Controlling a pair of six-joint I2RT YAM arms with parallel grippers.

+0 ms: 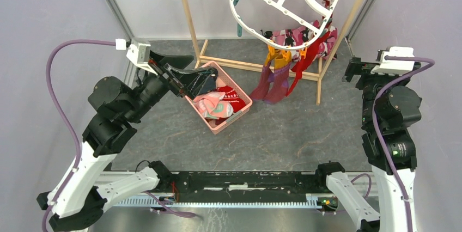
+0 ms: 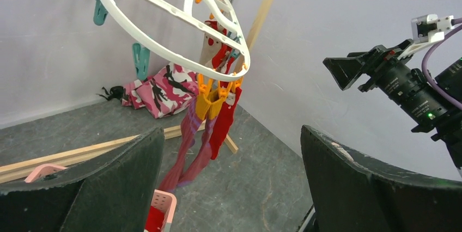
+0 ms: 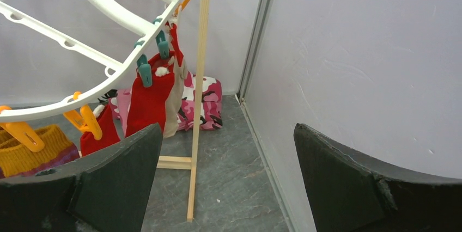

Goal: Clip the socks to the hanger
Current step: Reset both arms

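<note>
The left jaws stand spread wide with nothing between them, their dark fingers (image 2: pixel 109 183) framing the wrist view, and from above they hover over the far left corner of a pink basket (image 1: pixel 234 117) on the dark grey worktop (image 1: pixel 289 134). The right jaws are likewise spread and empty, their fingers (image 3: pixel 109 177) held up at the far right of the worktop close to the side wall, well apart from the basket. Loose socks (image 1: pixel 218 105), red and pink, lie heaped inside the basket. Beyond it, the hanger (image 1: pixel 283 4), a white oval frame with cross bars, hangs tilted from a light wooden rack (image 1: pixel 188 14), with orange pegs (image 2: pixel 210 100) and teal pegs (image 3: pixel 145 74) along its rim. Several socks are already pegged on its lower, near edge: a purple and magenta pair (image 1: pixel 272 84) with mustard cuffs dangling lowest, a red sock (image 1: pixel 305 63) beside them, and further red and beige ones just behind, toward the rack's right post. A pink, black and white patterned cloth (image 2: pixel 163 87) lies bunched on the worktop behind the hanging socks, against the back wall.
</note>
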